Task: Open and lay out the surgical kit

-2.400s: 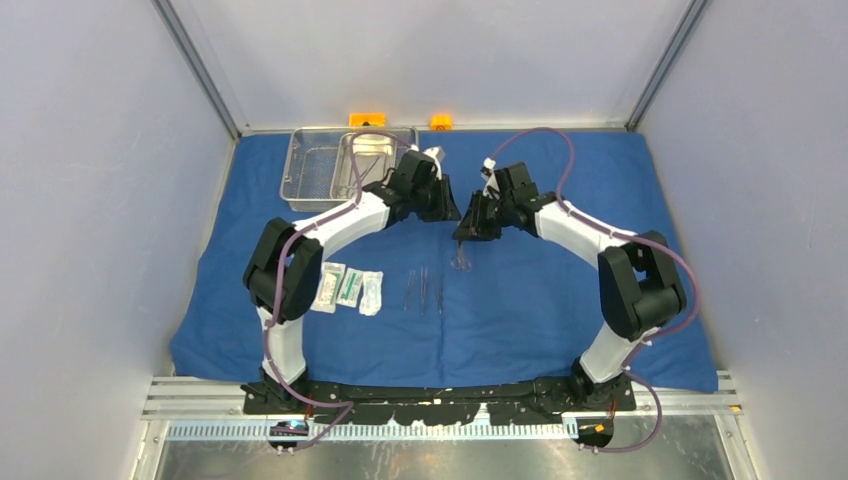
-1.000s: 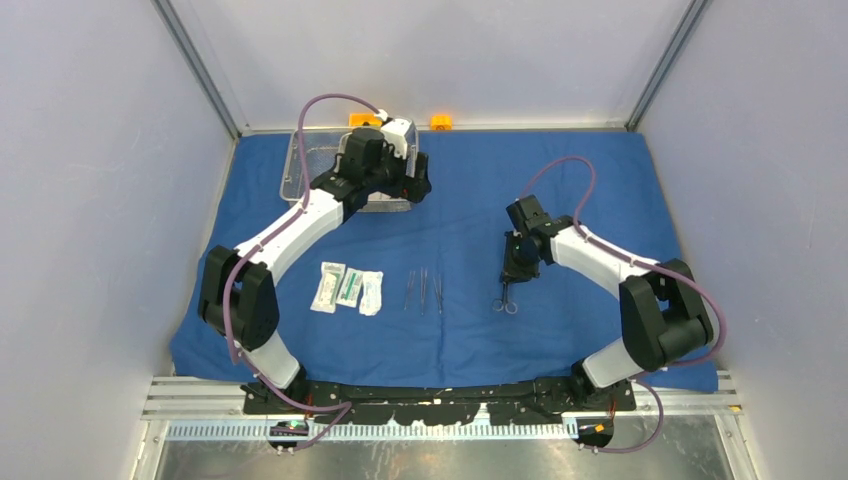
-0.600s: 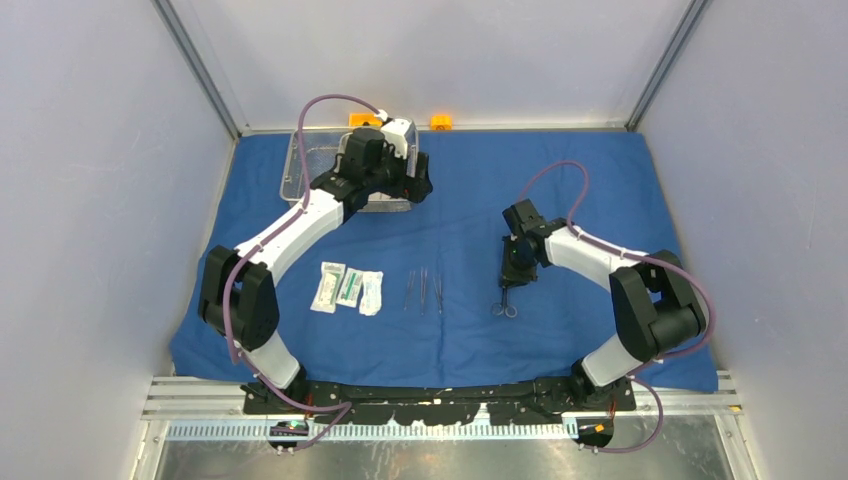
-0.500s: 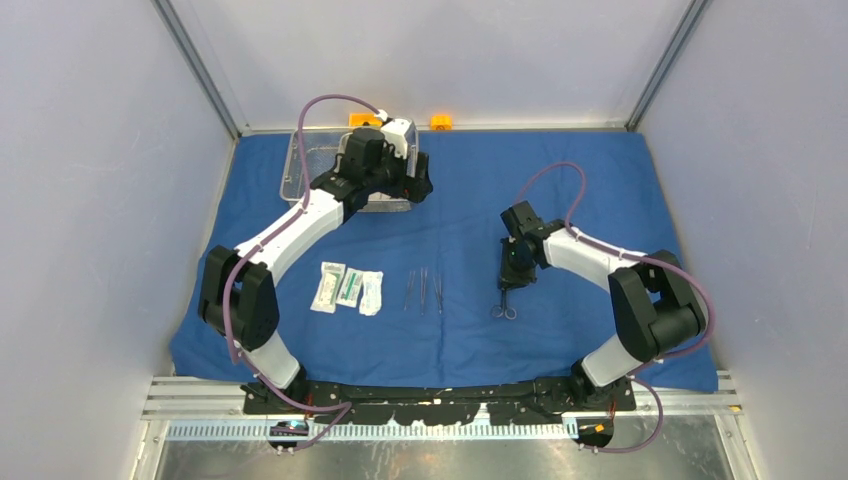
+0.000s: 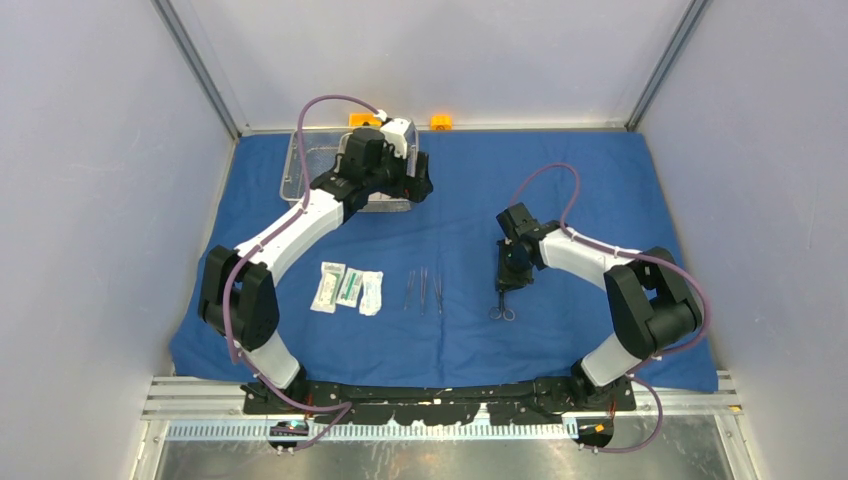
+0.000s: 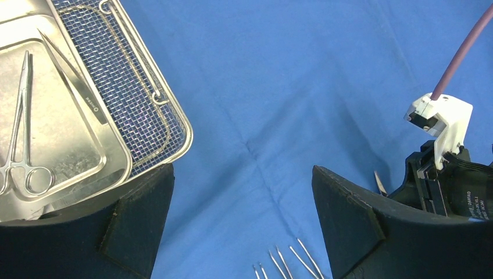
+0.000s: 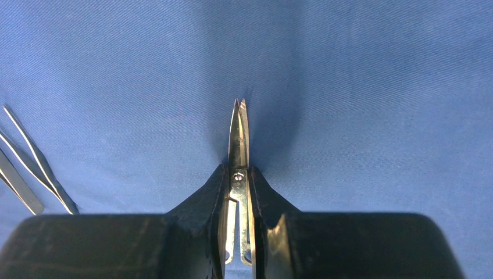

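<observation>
My right gripper (image 7: 238,177) clamped on scissors (image 7: 239,128) at the pivot (blades together); left gripper (image 6: 243,203) wide open by mesh basket (image 6: 145,116).

A large blue cloth wrap (image 5: 560,330) covers nearly the whole bench (image 5: 690,450). Two small orange blocks (image 5: 441,122) sit at the far edge, just beyond the cloth.

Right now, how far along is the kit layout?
Done: blue wrap spread flat, three packets and forceps laid in a row. In hand: right gripper shut on scissors, tips at the wrap, right of the forceps. Remaining: two instruments lie in the steel tray, below the open left gripper.
</observation>
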Controlling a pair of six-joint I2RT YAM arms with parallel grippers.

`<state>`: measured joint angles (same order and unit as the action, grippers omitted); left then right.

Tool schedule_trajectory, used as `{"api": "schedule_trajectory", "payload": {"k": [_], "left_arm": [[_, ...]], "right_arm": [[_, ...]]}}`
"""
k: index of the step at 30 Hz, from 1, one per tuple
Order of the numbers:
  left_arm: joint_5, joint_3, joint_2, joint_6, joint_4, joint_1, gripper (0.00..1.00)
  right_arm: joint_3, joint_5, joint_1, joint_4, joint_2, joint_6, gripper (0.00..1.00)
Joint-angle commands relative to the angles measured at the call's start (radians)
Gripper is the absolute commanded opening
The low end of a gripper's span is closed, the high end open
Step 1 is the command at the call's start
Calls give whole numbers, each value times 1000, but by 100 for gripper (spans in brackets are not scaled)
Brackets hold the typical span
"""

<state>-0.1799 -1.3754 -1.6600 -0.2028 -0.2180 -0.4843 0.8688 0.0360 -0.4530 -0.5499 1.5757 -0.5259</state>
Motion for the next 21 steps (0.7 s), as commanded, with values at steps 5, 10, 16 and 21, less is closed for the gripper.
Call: {"api": "schedule_trajectory", "payload": {"k": [5,10,16,21], "left_arm": [[-10,-23,40,-9,28,3,90],[-10,-23,38,-9,23,3,90],[-9,-20,40,-9,22,3,90],[-9,-20,39,-10,21,3,90]], "right_arm": [[-7,-22,-14,27,28,3,0],[-4,-27,-21,15,29,9,5],[-1,-32,-22,9,24,10,16],[5,-33,-23,7,23,9,22]]}}
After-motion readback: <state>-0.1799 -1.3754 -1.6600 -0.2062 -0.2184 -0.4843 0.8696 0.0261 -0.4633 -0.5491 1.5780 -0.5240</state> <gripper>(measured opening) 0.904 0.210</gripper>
